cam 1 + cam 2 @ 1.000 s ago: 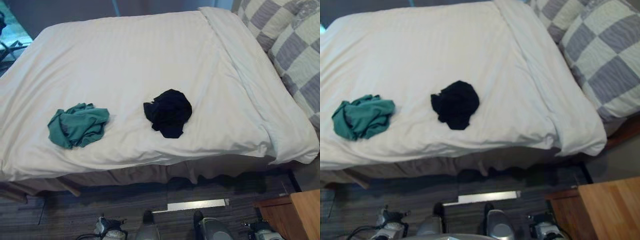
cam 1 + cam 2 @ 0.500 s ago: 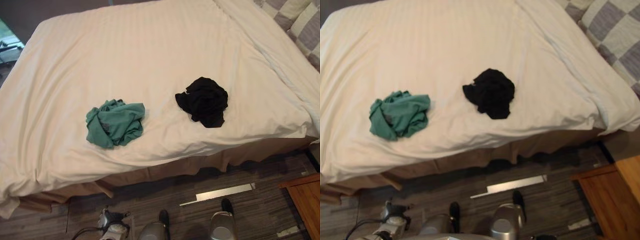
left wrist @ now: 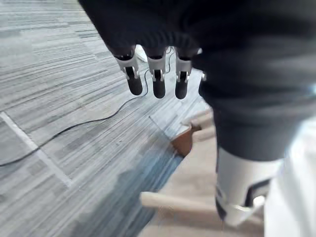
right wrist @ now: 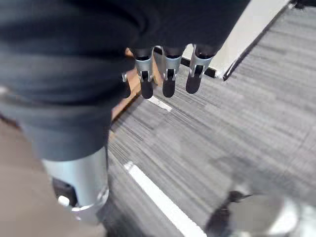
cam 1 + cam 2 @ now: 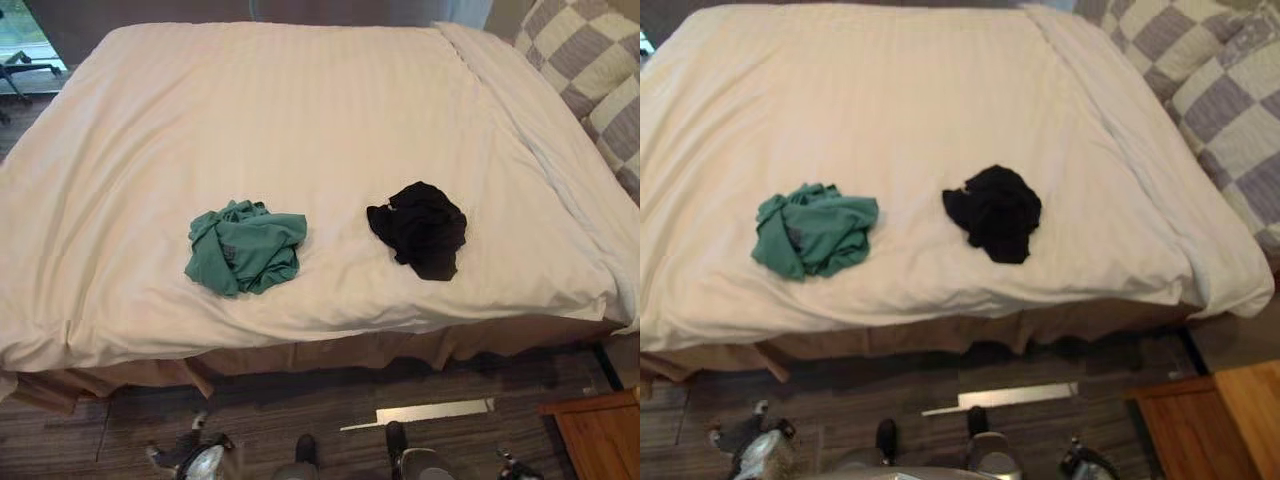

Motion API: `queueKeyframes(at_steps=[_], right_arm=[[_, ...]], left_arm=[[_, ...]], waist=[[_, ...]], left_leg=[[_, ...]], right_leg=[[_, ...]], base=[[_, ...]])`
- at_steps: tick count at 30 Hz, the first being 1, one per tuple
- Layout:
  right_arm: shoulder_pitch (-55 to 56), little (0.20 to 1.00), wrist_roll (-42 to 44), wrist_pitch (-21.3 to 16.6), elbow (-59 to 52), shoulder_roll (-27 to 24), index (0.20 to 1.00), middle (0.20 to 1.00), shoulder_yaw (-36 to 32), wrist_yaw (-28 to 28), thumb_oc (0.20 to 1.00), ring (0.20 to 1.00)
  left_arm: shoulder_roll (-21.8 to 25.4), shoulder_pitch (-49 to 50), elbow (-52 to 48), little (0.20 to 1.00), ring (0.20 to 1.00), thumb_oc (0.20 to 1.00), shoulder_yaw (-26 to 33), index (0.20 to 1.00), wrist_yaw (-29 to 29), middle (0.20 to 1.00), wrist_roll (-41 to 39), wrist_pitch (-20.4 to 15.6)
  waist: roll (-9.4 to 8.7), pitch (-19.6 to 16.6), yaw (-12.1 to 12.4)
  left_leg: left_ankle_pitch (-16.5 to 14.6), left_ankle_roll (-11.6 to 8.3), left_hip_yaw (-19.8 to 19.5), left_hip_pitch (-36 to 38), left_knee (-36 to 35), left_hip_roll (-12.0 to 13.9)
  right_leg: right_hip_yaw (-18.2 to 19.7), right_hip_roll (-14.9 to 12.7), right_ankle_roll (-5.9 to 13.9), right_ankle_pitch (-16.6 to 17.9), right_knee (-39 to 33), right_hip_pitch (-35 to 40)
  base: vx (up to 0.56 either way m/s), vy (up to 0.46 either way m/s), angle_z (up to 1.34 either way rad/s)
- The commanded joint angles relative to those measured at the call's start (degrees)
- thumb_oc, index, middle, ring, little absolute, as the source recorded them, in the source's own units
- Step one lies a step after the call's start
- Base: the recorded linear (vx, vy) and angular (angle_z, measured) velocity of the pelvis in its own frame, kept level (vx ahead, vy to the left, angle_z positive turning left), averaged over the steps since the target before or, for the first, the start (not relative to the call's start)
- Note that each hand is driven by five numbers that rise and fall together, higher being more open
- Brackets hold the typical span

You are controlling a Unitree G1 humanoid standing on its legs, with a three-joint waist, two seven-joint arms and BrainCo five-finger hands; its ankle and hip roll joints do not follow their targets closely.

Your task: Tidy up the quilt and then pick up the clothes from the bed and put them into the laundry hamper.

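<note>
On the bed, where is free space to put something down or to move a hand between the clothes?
The quilt is bare behind both garments up to the far edge. A bare strip separates the green garment from the black garment. Bare quilt also lies left of the green one. Room is tightest along the near edge.

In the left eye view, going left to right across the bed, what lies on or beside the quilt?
Green crumpled garment → black crumpled garment → folded-back edge of the white quilt → checked pillows at the far right.

crumpled green garment (image 5: 244,248) and black garment (image 5: 420,227) on quilt (image 5: 300,110).
</note>
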Motion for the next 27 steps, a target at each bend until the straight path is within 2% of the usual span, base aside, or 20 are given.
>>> queueKeyframes(at_steps=[1, 3, 4, 6, 7, 8, 9, 10, 13, 14, 16, 17, 18, 19, 22, 24, 25, 26, 27], right_arm=[[2.9, 1.000, 4.0, -7.3, -4.1, -3.9, 1.000, 1.000, -0.5, -7.5, 1.000, 1.000], [3.9, 1.000, 2.5, -10.2, -9.9, -7.4, 1.000, 1.000, -4.6, -10.5, 1.000, 1.000], [3.9, 1.000, -0.8, -9.5, -16.3, -10.7, 1.000, 1.000, -7.4, -13.9, 1.000, 1.000], [4.1, 1.000, -2.9, -9.3, -20.2, -12.5, 1.000, 1.000, -8.9, -15.5, 1.000, 1.000], [4.1, 1.000, -7.2, -9.1, -26.7, -16.0, 1.000, 1.000, -11.2, -17.1, 1.000, 1.000], [4.0, 1.000, -8.3, -8.3, -28.9, -17.0, 1.000, 1.000, -11.7, -17.5, 1.000, 1.000], [3.7, 1.000, -9.5, -5.9, -32.5, -18.5, 1.000, 1.000, -12.8, -18.3, 1.000, 1.000], [3.0, 1.000, -12.3, -5.4, -36.7, -20.7, 1.000, 1.000, -14.0, -17.4, 1.000, 1.000], [-0.5, 1.000, -20.2, 0.0, -48.7, -25.8, 1.000, 1.000, -14.8, -14.5, 1.000, 1.000], [-3.4, 1.000, -24.1, 1.4, -52.9, -28.5, 1.000, 1.000, -12.6, -11.4, 1.000, 1.000], [-6.4, 1.000, -26.4, 2.0, -55.0, -30.6, 1.000, 1.000, -9.7, -7.7, 1.000, 1.000], [-9.0, 1.000, -28.0, 2.8, -56.2, -32.0, 1.000, 1.000, -6.9, -5.5, 1.000, 1.000], [-14.4, 1.000, -30.6, 5.0, -57.5, -33.9, 1.000, 1.000, -1.2, -1.8, 1.000, 1.000], [-15.7, 1.000, -31.0, 5.3, -57.5, -34.1, 1.000, 1.000, -0.1, -1.0, 1.000, 1.000], [-28.9, 1.000, -33.0, 9.0, -55.9, -36.5, 1.000, 1.000, 11.8, 2.3, 1.000, 1.000], [-33.0, 1.000, -32.3, 9.5, -54.4, -36.9, 1.000, 1.000, 15.0, 2.6, 1.000, 1.000], [-43.1, 1.000, -31.6, 10.7, -50.8, -37.2, 1.000, 1.000, 22.1, 2.9, 1.000, 1.000], [-49.0, 1.000, -31.1, 10.8, -48.5, -36.9, 1.000, 1.000, 26.1, 2.1, 1.000, 1.000], [-49.7, 1.000, -30.9, 10.7, -48.0, -36.9, 1.000, 1.000, 26.2, 2.0, 1.000, 1.000]], left_arm=[[7.5, -2.7, -3.8, 1.000, 1.000, 1.000, 2.9, 1.000, 5.5, 1.000, 2.8, -4.7], [12.0, -3.1, -8.3, 1.000, 1.000, 1.000, 5.7, 1.000, 7.6, 1.000, 7.4, -4.1], [14.9, -3.4, -12.3, 1.000, 1.000, 1.000, 7.1, 1.000, 9.7, 1.000, 10.9, -3.4], [16.5, -3.3, -14.6, 1.000, 1.000, 1.000, 8.2, 1.000, 11.6, 1.000, 13.5, -2.8], [19.4, -2.7, -18.6, 1.000, 1.000, 1.000, 10.3, 1.000, 13.0, 1.000, 17.2, -1.7], [20.2, -2.5, -19.9, 1.000, 1.000, 1.000, 10.9, 1.000, 13.3, 1.000, 18.0, -0.9], [21.3, -2.0, -22.6, 1.000, 1.000, 1.000, 11.9, 1.000, 13.4, 1.000, 18.5, 1.1], [23.1, -1.2, -25.2, 1.000, 1.000, 1.000, 13.3, 1.000, 12.9, 1.000, 20.8, 2.5], [27.0, -0.1, -32.2, 1.000, 1.000, 1.000, 15.8, 1.000, 12.2, 1.000, 23.9, 8.1], [28.7, -0.7, -33.4, 1.000, 1.000, 1.000, 15.6, 1.000, 13.1, 1.000, 25.2, 10.4], [29.9, -1.8, -32.9, 1.000, 1.000, 1.000, 15.2, 1.000, 14.5, 1.000, 26.8, 12.1], [30.7, -2.9, -32.0, 1.000, 1.000, 1.000, 14.5, 1.000, 15.3, 1.000, 27.1, 12.9], [32.4, -5.5, -29.9, 1.000, 1.000, 1.000, 13.5, 1.000, 15.4, 1.000, 28.0, 14.0], [32.7, -6.0, -29.4, 1.000, 1.000, 1.000, 13.5, 1.000, 15.3, 1.000, 28.3, 14.1], [38.1, -13.7, -23.9, 1.000, 1.000, 1.000, 8.8, 1.000, 12.0, 1.000, 30.2, 15.9], [40.1, -17.0, -22.1, 1.000, 1.000, 1.000, 6.6, 1.000, 10.2, 1.000, 31.0, 16.5], [44.3, -26.6, -17.8, 1.000, 1.000, 1.000, -0.5, 1.000, 6.8, 1.000, 32.4, 16.4], [46.7, -33.2, -16.0, 1.000, 1.000, 1.000, -5.8, 1.000, 5.7, 1.000, 32.8, 17.0], [46.8, -34.4, -15.3, 1.000, 1.000, 1.000, -6.6, 1.000, 5.7, 1.000, 32.7, 16.9]], waist=[[-0.77, -0.2, -0.5], [-1.21, -0.5, -0.8], [-1.50, -0.7, -0.8], [-1.66, -0.8, -0.7], [-1.81, -1.1, -0.7], [-1.80, -1.2, -0.6], [-1.73, -1.3, -0.5], [-1.57, -1.4, -0.3], [-0.89, -1.4, 0.3], [-0.50, -1.3, 0.8], [-0.29, -1.0, 1.1], [-0.19, -0.8, 1.3], [-0.09, -0.6, 1.7], [-0.08, -0.4, 1.6], [0.24, 0.7, 1.6], [0.51, 1.4, 1.7], [1.25, 3.7, 1.7], [1.64, 5.5, 1.6], [1.63, 5.6, 1.7]], left_leg=[[-1.7, 0.41, -4.0, -3.6, 2.9, 0.9], [-1.5, 0.32, -4.2, -3.5, 2.2, 0.8], [-1.4, 0.29, -4.3, -3.5, 1.8, 0.7], [-0.9, 0.22, -4.4, -3.8, 1.6, 0.5], [-0.8, 0.15, -4.5, -4.1, 1.3, 0.3], [-0.8, 0.13, -4.6, -4.2, 1.1, 0.2], [-0.7, 0.10, -4.7, -4.3, 1.0, 0.1], [-0.6, 0.06, -4.9, -4.5, 0.7, -0.1], [-0.4, -0.05, -4.8, -4.9, 0.0, -0.4], [-0.8, -0.06, -4.8, -4.8, -0.3, -0.6], [-0.8, -0.12, -4.8, -4.9, -0.3, -0.7], [-0.7, -0.22, -4.8, -5.1, -0.1, -0.7], [-0.6, -0.41, -4.7, -5.5, 0.4, -0.6], [-0.6, -0.45, -4.6, -5.6, 0.5, -0.5], [-0.5, -0.98, -3.9, -7.0, 2.1, 0.0], [-0.4, -1.04, -3.6, -7.8, 2.7, 0.1], [-0.1, -1.23, -3.2, -10.6, 3.8, 0.2], [0.2, -1.21, -2.8, -13.0, 4.6, 0.1], [0.2, -1.22, -2.9, -13.4, 4.8, 0.1]], right_leg=[[1.6, -1.2, 1.98, 0.9, 3.3, -2.4], [1.6, -0.9, 1.93, 1.3, 2.5, -2.3], [1.3, -0.9, 1.83, 1.6, 1.8, -2.2], [1.3, -0.9, 1.79, 2.2, 1.5, -2.5], [1.1, -0.9, 1.63, 2.4, 0.9, -2.6], [1.1, -1.0, 1.61, 2.4, 0.7, -2.7], [1.0, -1.0, 1.57, 2.4, 0.5, -2.7], [1.0, -1.0, 1.49, 2.4, 0.1, -2.8], [0.7, -1.3, 1.27, 2.2, -0.6, -3.2], [0.5, -1.4, 1.16, 1.5, -0.9, -3.1], [0.6, -1.5, 1.07, 1.4, -1.0, -3.2], [0.6, -1.6, 1.00, 1.4, -1.0, -3.3], [0.8, -1.8, 0.84, 1.3, -1.0, -3.5], [0.9, -1.9, 0.81, 1.3, -1.0, -3.6], [1.2, -2.3, 0.70, 1.3, -0.3, -4.7], [1.4, -2.5, 0.73, 1.2, 0.1, -5.4], [1.7, -2.7, 0.88, 1.3, 1.4, -8.0], [2.0, -2.7, 0.91, 1.5, 2.5, -10.3], [2.0, -2.7, 0.92, 1.5, 2.7, -10.7]], base=[[0.03, -0.049, 0.08], [0.02, -0.048, 0.05], [0.01, -0.033, -0.01], [-0.01, -0.004, -0.02], [-0.03, -0.001, -0.05], [0.00, 0.011, -0.08], [0.00, 0.030, -0.09], [-0.01, 0.045, -0.05], [-0.01, 0.104, 0.01], [0.01, 0.111, -0.02], [0.01, 0.105, 0.00], [0.03, 0.154, 0.01], [0.04, 0.123, 0.01], [0.04, 0.111, 0.04], [0.03, 0.117, 0.01], [-0.06, 0.107, -0.01], [-0.22, 0.133, 0.11], [-0.23, 0.123, 0.16], [-0.27, 0.066, 0.17]])
